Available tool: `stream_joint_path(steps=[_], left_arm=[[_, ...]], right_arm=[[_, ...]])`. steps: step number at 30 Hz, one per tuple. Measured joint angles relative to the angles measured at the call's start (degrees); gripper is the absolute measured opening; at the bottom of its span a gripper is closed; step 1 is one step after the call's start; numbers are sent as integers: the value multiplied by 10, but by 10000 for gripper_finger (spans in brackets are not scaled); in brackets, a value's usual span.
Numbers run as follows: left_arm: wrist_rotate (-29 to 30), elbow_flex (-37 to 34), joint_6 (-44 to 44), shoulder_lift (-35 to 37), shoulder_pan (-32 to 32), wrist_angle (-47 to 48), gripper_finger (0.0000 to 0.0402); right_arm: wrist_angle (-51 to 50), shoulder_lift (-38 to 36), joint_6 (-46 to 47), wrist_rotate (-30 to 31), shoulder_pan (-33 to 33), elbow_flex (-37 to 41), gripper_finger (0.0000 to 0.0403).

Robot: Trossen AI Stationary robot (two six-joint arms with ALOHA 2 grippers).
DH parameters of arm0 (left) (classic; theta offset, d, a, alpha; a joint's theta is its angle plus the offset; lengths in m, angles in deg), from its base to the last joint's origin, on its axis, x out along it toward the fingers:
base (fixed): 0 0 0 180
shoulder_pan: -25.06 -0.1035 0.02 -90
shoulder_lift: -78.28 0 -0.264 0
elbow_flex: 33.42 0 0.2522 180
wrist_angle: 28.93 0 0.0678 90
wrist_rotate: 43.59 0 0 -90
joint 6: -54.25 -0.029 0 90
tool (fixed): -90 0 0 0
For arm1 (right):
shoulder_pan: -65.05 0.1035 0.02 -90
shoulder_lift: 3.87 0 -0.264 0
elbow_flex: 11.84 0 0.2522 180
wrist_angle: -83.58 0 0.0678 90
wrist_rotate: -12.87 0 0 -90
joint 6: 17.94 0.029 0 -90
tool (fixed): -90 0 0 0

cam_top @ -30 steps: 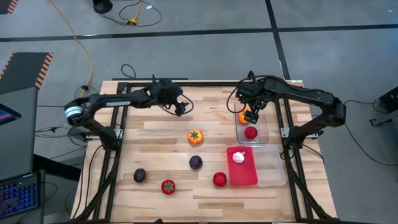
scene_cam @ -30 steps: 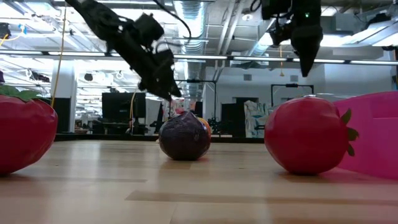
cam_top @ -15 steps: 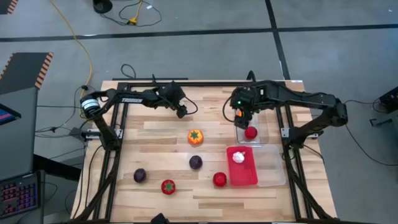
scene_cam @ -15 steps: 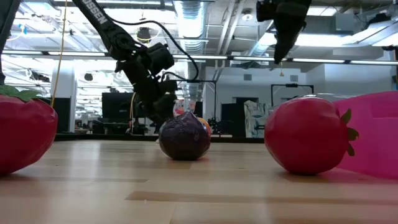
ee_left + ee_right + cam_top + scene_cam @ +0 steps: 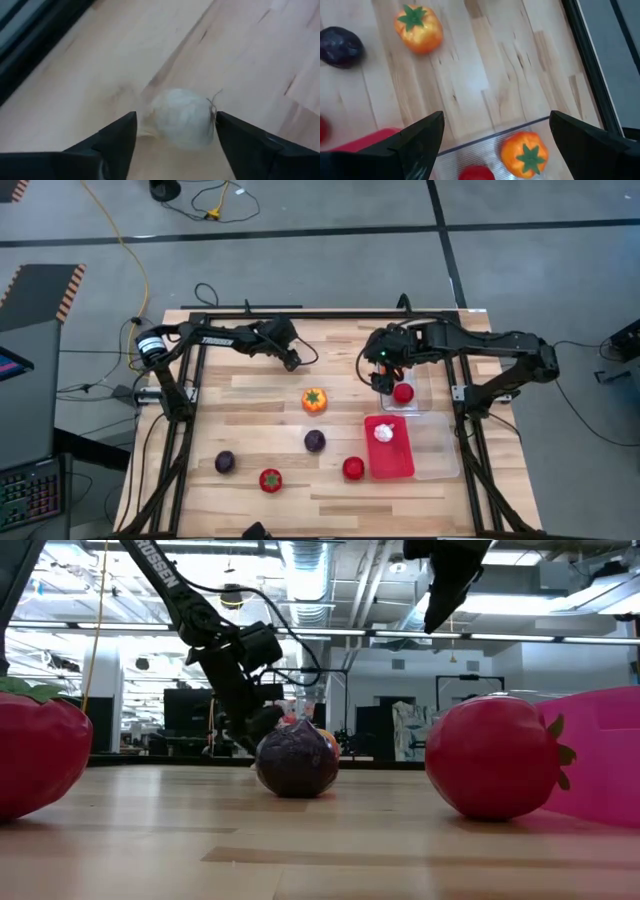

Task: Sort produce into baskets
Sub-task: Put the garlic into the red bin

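Straddling a small white garlic bulb [image 5: 181, 117] on the pale wooden table [image 5: 250, 390], the left gripper [image 5: 175, 131] has its two dark fingers spread wide, one on each side of the bulb, with nothing gripped yet. The bulb lies near the table's far edge on the left arm's side, well apart from the solid red plastic basket [image 5: 390, 460] and the clear see-through trays [image 5: 440, 450] over by the right arm. It looks light and slightly squashy, with a rounded, smooth skin likely to squirt out of a pinch made too high, so the safest hold is judged to be across its widest middle. Being nearly round, it has no strong long axis; a thin wisp juts from the side toward one finger, though which way its tip points is hard to tell. The right gripper [image 5: 492, 132] hangs with its fingers parted and empty over the near end of a clear tray, where an orange piece with a green top [image 5: 524, 154] and a red round piece [image 5: 403, 392] already lie. Another white bulb [image 5: 383, 433] sits in the red basket, the likely destination.
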Motion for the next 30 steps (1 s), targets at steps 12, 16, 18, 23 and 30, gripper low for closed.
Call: stream_joint_path(steps=[12, 16, 18, 23, 30], left_arm=[[-12, 1, 5, -7, 0, -5, 137], [-32, 1, 27, -7, 1, -10, 124], [-62, 10, 39, -7, 2, -6, 123], [-156, 57, 52, -7, 14, -2, 123], [-249, 149, 44, -7, 75, -4, 122]], right_arm=[[1, 0, 0, -1, 5, 0, 386], [0, 0, 0, -1, 5, 0, 386], [-4, 0, 0, -1, 5, 0, 386], [-13, 0, -2, -1, 0, 0, 386], [-32, -8, -1, 0, 0, 1, 386]])
